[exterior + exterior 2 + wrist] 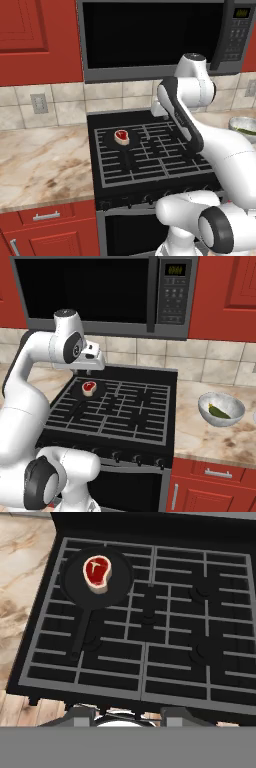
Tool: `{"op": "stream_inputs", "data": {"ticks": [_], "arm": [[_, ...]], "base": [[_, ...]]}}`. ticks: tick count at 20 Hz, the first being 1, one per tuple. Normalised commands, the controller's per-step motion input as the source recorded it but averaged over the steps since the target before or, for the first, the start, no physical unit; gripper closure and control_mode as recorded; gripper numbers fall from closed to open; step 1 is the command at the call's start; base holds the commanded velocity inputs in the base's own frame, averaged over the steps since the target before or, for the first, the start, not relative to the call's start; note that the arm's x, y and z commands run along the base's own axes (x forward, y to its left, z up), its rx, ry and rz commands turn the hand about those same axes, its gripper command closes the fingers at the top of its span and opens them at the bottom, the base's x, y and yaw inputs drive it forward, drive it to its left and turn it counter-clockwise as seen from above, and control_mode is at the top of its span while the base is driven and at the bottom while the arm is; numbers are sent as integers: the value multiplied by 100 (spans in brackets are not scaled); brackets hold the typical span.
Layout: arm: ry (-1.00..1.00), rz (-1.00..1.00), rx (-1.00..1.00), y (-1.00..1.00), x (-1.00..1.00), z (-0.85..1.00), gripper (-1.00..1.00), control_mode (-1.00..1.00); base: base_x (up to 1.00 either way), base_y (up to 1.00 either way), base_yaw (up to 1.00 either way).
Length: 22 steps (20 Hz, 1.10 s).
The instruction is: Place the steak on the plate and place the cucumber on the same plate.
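Taking the stove as the landmark and reading from its left side across: a marble counter runs off to the left of it, with a wall outlet on the tiled wall above and red cabinet drawers below. On the stove's back left burner sits a dark frying pan, its handle pointing toward the front edge, and the steak lies flat in the middle of that pan, red in the centre with a pale rim; it also shows in the left base view and the right base view. The rest of the stove's grey grates carry nothing else. The arm's hand hangs above the front of the stove, away from the pan and well clear of the steak, and looks down over the grates. The gripper's fingers can be made out at the bottom of the hand view, and they are spread. A black microwave is mounted over the stove. To the right of the stove, on more marble counter, stands a grey speckled bowl with the cucumber lying inside it.
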Motion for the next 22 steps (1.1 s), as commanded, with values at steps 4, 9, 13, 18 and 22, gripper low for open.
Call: {"op": "stream_inputs", "data": {"ticks": [4,9,13,18,22], "arm": [[-1,0,4,0,-10,-3,-100,-100],[-4,0,0,20,-24,-24,-100,-100],[-4,-5,0,38,-14,-32,-100,-100],[0,-15,2,44,8,-31,-100,-100],[-2,-5,13,29,28,-25,-100,-100]], "base": [[0,0,0],[0,0,0],[0,0,0],[0,0,0],[0,0,0]]}}
